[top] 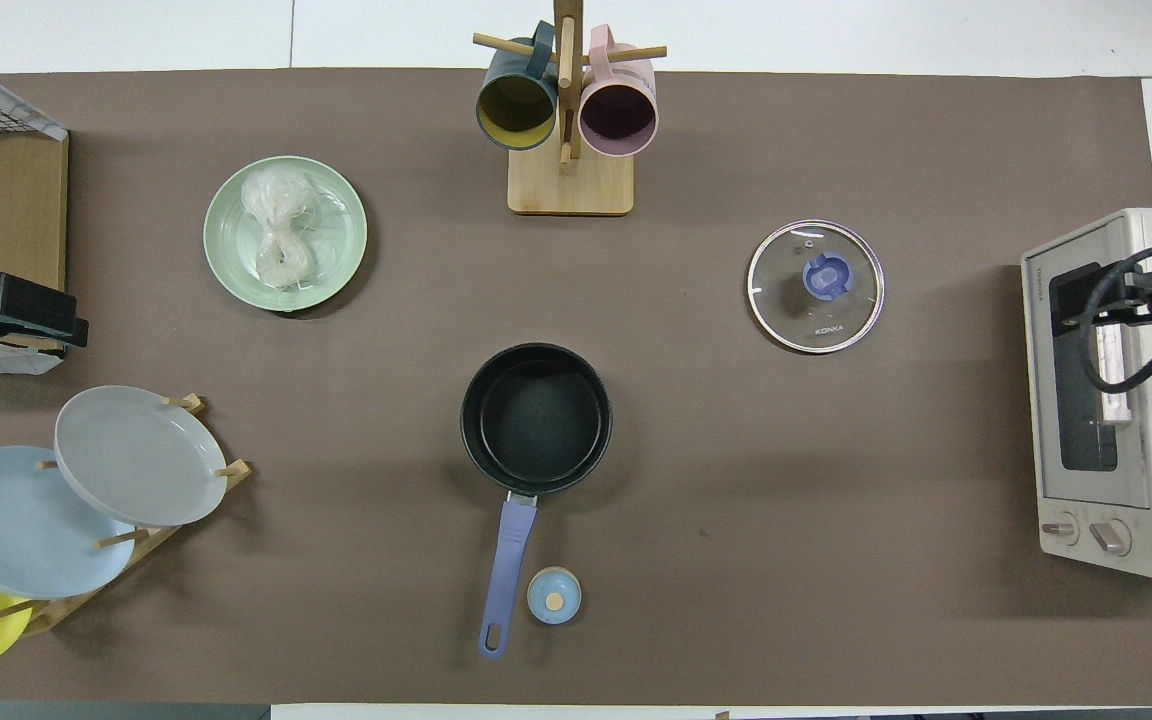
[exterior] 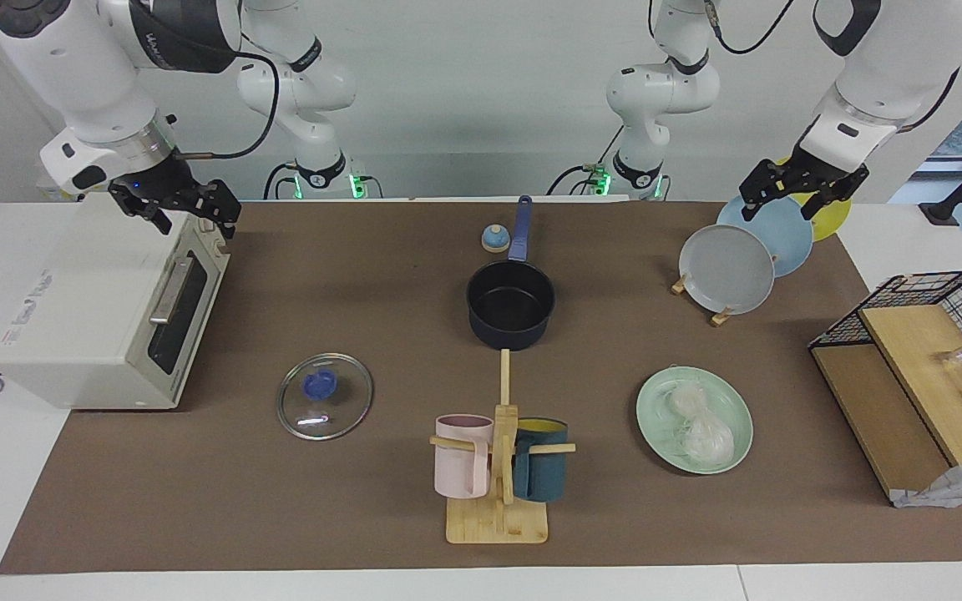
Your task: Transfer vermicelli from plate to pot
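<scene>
One vermicelli (exterior: 701, 421) bundle is lying on the plate (exterior: 658, 417); pot (exterior: 510, 305) is sitting empty; left hand (exterior: 800, 190) and right hand (exterior: 176, 204) are hanging spread

left tool (exterior: 798, 194) raised and open, right tool (exterior: 174, 209) raised and open, both arms waiting

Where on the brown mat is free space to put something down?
Bare mat lies between the pot and the toaster oven, nearer the robots than the glass lid. Crowded: the plate rack, toward the left arm's end.
</scene>
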`<state>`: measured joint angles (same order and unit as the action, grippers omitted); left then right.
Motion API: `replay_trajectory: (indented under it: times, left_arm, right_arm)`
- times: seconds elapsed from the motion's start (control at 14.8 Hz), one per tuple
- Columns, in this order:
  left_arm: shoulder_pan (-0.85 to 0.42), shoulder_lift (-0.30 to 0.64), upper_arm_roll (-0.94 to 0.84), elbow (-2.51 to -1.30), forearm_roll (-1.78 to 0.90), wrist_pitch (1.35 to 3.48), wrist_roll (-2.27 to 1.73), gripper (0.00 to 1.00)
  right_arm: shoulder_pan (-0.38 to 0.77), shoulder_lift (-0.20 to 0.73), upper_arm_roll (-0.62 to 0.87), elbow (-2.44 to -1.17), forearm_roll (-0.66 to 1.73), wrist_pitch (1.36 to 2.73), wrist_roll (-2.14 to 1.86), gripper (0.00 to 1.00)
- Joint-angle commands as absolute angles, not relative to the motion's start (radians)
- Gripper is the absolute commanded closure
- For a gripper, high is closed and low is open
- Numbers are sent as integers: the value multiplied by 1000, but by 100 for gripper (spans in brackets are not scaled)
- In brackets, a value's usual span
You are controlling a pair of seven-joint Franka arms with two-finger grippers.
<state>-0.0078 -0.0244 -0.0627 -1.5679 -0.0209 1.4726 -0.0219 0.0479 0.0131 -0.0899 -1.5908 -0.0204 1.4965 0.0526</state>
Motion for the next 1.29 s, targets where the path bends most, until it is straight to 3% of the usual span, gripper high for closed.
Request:
replay_trajectory:
  times: [0.0, 0.81, 1.01, 1.22]
  left_arm:
    - [-6, -29, -64, -1565, -6, 1456, -31, 0]
    - [-17, -28, -64, -1565, 0, 1495, -32, 0]
    - [-21, -28, -71, -1603, 0, 1561, -34, 0]
    - [-32, 11, -71, -1600, -5, 1603, -35, 0]
  right_arm:
    - [52, 21, -100, -1569, 0, 1482, 28, 0]
    - [55, -9, -87, -1583, 0, 1502, 15, 0]
    - [57, -6, -89, -1620, 69, 1606, -26, 0]
    - [93, 86, -87, -1626, 69, 1679, -25, 0]
